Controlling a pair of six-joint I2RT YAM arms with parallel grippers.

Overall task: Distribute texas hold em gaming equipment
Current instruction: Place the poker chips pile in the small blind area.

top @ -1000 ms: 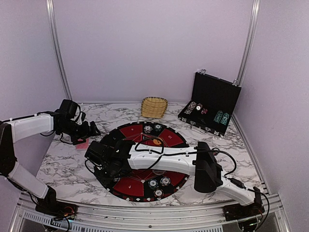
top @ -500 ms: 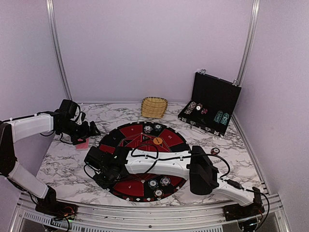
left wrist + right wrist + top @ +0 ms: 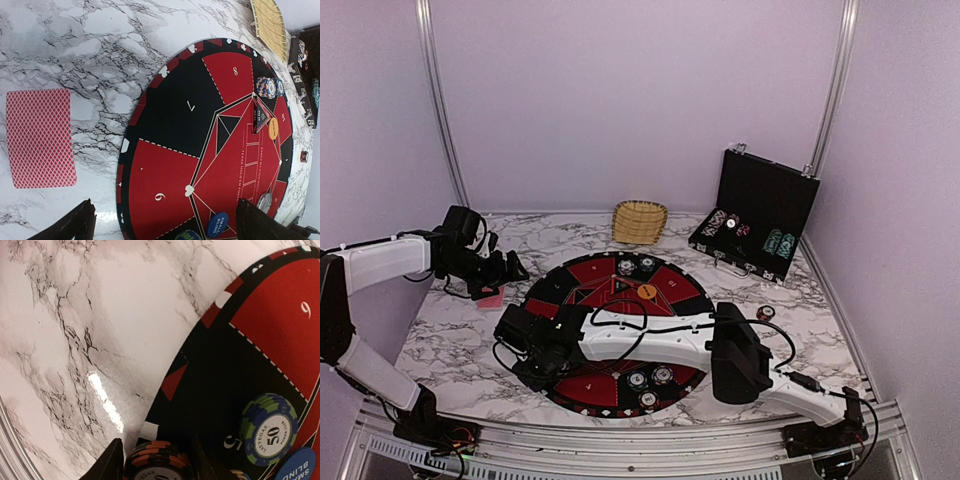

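Observation:
My right gripper (image 3: 156, 442) is shut on a stack of black-and-orange poker chips (image 3: 159, 462), low over the near-left rim of the round black-and-red mat (image 3: 215, 380). In the top view the right gripper (image 3: 535, 345) hides that stack. A green-and-blue "50" chip stack (image 3: 270, 430) and a blue "small blind" disc (image 3: 296, 467) lie just beside it on the mat. My left gripper (image 3: 165, 204) hangs open and empty over the mat's left edge. A red-backed card (image 3: 40, 137) lies on the marble to its left. An orange disc (image 3: 273, 128) sits near the mat's centre.
More chip stacks (image 3: 637, 266) stand on the mat's far side and others (image 3: 650, 380) on its near side. One chip (image 3: 765, 313) lies on the marble right of the mat. An open black chip case (image 3: 760, 220) stands at the back right, beside a wicker basket (image 3: 640, 221).
My right arm has shifted only slightly, keeping its gripper at the mat's near-left edge. The left arm has not moved.

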